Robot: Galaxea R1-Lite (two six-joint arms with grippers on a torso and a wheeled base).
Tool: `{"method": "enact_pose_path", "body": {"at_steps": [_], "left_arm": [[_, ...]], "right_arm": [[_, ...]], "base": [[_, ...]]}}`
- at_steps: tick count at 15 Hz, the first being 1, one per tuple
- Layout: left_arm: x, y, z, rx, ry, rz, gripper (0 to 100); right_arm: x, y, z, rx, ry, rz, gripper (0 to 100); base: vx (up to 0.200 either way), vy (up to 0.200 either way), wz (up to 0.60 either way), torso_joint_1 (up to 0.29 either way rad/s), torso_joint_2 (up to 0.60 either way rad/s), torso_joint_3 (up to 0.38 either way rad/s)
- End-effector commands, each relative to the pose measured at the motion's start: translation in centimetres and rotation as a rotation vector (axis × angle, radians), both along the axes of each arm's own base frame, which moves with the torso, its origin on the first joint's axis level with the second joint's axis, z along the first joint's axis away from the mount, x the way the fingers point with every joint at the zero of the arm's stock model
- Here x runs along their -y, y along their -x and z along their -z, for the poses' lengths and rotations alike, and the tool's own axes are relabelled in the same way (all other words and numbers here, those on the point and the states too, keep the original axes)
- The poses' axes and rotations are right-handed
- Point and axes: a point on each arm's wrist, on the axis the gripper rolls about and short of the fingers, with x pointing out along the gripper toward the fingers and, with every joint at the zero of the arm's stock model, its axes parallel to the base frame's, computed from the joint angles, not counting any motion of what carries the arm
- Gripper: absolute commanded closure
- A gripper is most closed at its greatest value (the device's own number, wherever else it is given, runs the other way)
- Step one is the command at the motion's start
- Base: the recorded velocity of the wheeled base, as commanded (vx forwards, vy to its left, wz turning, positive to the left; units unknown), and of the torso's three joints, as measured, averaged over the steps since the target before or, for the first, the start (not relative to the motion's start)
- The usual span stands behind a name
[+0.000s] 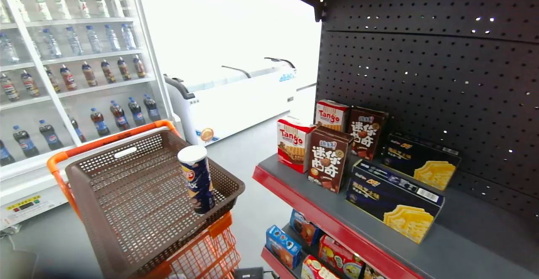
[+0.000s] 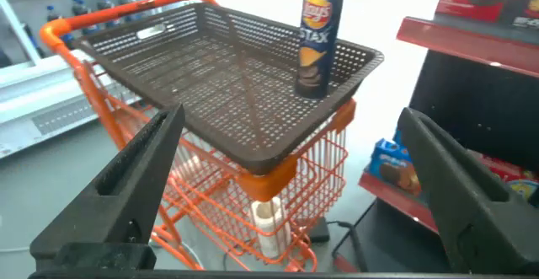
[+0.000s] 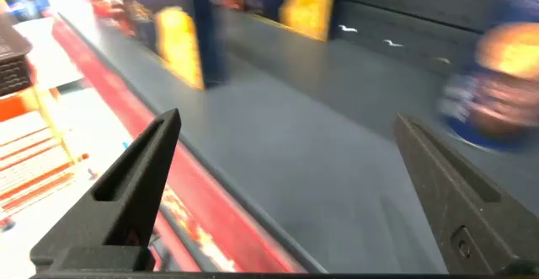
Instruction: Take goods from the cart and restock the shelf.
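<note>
A dark blue chips can (image 1: 196,179) with a white lid stands upright in the brown mesh basket (image 1: 126,194) on top of the orange cart (image 1: 202,253), near the corner closest to the shelf. The can (image 2: 321,36) stands beyond my left gripper (image 2: 290,120), which hangs open and apart from the basket (image 2: 210,77), holding nothing. My right gripper (image 3: 286,123) is open over the bare grey shelf board (image 3: 320,169). A blurred blue and orange object (image 3: 495,85) stands on the shelf off to one side of it.
The grey shelf (image 1: 463,245) with a red front edge carries upright wafer boxes (image 1: 293,144), brown chocolate boxes (image 1: 327,159) and dark flat biscuit boxes (image 1: 396,199). Lower shelves hold more packets (image 1: 284,245). A drinks fridge (image 1: 71,72) and a chest freezer (image 1: 236,93) stand behind the cart.
</note>
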Motion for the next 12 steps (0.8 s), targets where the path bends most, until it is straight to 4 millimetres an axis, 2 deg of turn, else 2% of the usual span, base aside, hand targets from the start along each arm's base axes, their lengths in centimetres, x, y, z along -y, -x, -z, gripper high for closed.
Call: {"method": "enact_pose_path", "body": {"at_steps": [1,5,6,7,8,9,10,12], "left_arm": [[0.0,0.0,0.0,0.0,0.0,0.001,0],[0.0,0.0,0.0,0.0,-0.006,0.002,0],[0.0,0.3,-0.9,0.028,-0.022,0.007,0],[0.0,0.5,-2.9,0.026,-0.081,0.032,0],[0.0,-0.1,-4.2,-0.048,-0.106,0.062,0],[0.0,-1.4,-6.6,-0.121,-0.111,0.08,0],[0.1,-2.6,-7.6,-0.175,-0.111,0.075,0],[0.2,-6.3,-10.1,-0.28,-0.116,0.082,0]], "right_arm": [[0.0,0.0,0.0,0.003,0.0,0.0,0],[0.0,0.0,0.0,0.001,0.0,0.0,0],[0.0,0.0,0.0,0.001,0.0,0.0,0],[0.0,0.0,0.0,0.003,0.0,0.0,0],[0.0,0.0,0.0,0.001,-0.001,0.0,0],[0.0,0.0,0.0,0.001,-0.001,0.0,0],[0.0,0.0,0.0,0.001,-0.001,0.0,0],[0.0,0.0,0.0,0.001,-0.001,0.0,0]], "base": [[0.0,0.0,0.0,0.0,0.0,0.0],[0.0,0.0,0.0,0.0,0.0,0.0],[0.0,0.0,0.0,0.0,0.0,0.0],[0.0,0.0,0.0,0.0,0.0,0.0],[0.0,0.0,0.0,0.0,0.0,0.0],[0.0,0.0,0.0,0.0,0.0,0.0],[0.0,0.0,0.0,0.0,0.0,0.0],[0.0,0.0,0.0,0.0,0.0,0.0]]}}
